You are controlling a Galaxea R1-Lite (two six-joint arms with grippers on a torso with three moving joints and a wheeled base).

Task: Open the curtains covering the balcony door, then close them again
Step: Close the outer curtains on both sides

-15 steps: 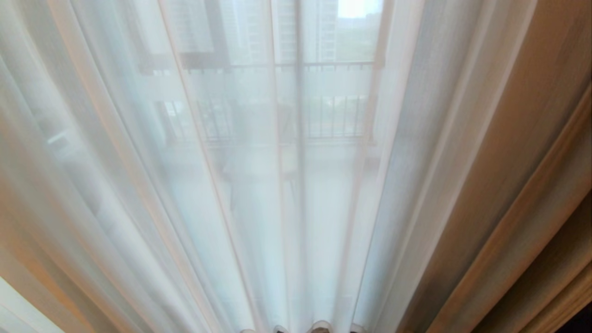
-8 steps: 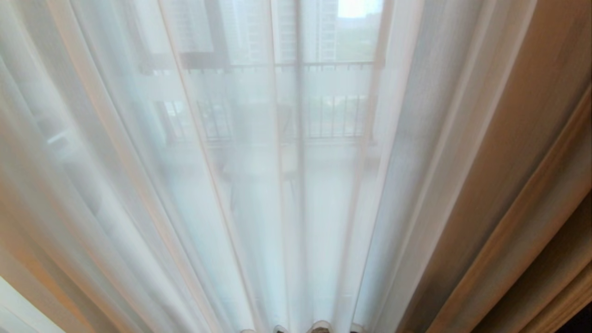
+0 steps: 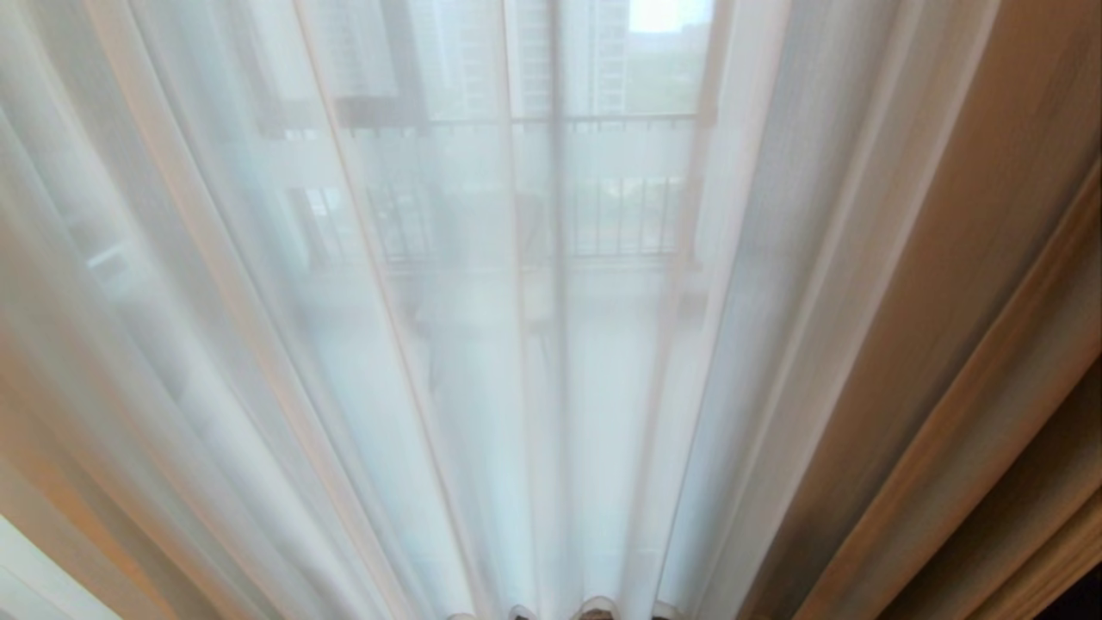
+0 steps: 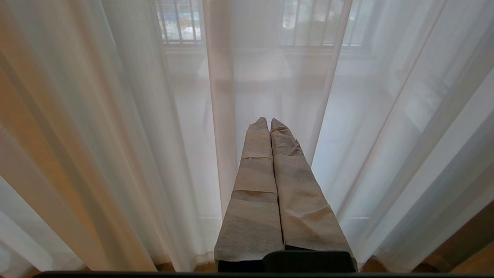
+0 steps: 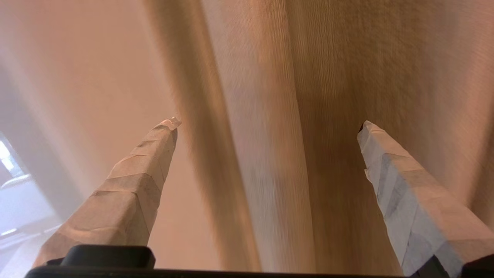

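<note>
Before us the curtains (image 3: 482,362) hang drawn across the balcony door (image 3: 558,172): the sheer white layer fills the middle of the head view in long soft pleats, and the thick beige-grey layer (image 3: 973,327) falls along its right side. Through the sheer cloth we make out a dark frame and railing bars (image 3: 628,215). Our right gripper (image 5: 270,125) points at the thick folds with its taped fingers (image 5: 389,162) spread wide, holding nothing. Our left gripper (image 4: 269,121) faces the sheer layer, fingers pressed together, empty.
</note>
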